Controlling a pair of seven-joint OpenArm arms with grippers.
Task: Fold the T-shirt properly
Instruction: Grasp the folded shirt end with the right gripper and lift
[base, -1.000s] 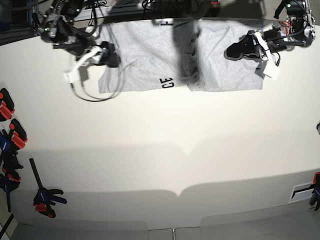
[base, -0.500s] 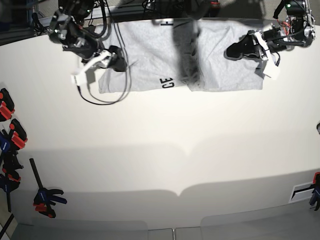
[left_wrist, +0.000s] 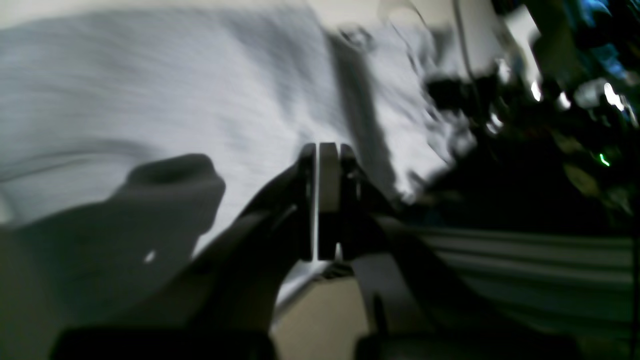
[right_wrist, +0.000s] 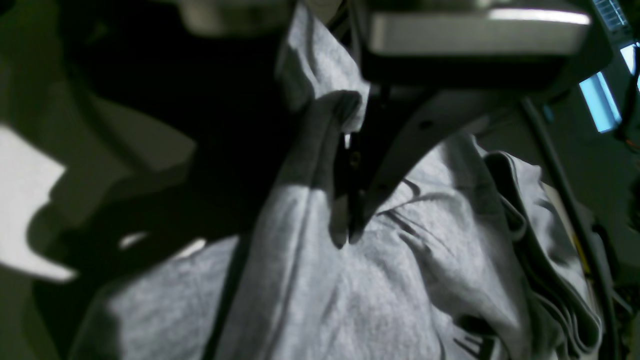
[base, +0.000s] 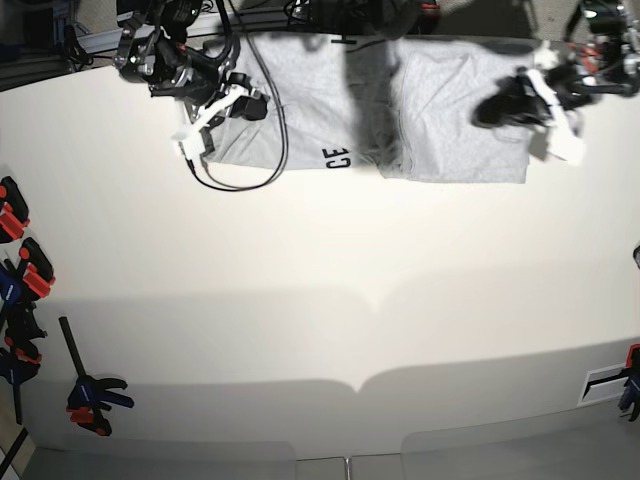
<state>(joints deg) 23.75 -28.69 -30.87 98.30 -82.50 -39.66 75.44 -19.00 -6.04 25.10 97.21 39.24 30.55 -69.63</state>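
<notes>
T-shirt (base: 400, 110) cloth lies spread along the table's (base: 320, 300) far edge, a dark fold ridge down its middle and the letters "CE" showing at the near hem. On the base view's left, the right gripper (right_wrist: 345, 190) is clamped on a bunched-up edge, apparently to carry that side inward over the ridge. On the right, the left gripper (left_wrist: 320, 200) is pressed closed above the cloth; whether it pinches fabric, I cannot tell.

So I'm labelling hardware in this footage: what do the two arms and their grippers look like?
Both arms are black with white plastic parts near the wrists. The right gripper has dark fingers, and a black cable loops from that arm. The left gripper is also dark; its fingers carry pale pads.
</notes>
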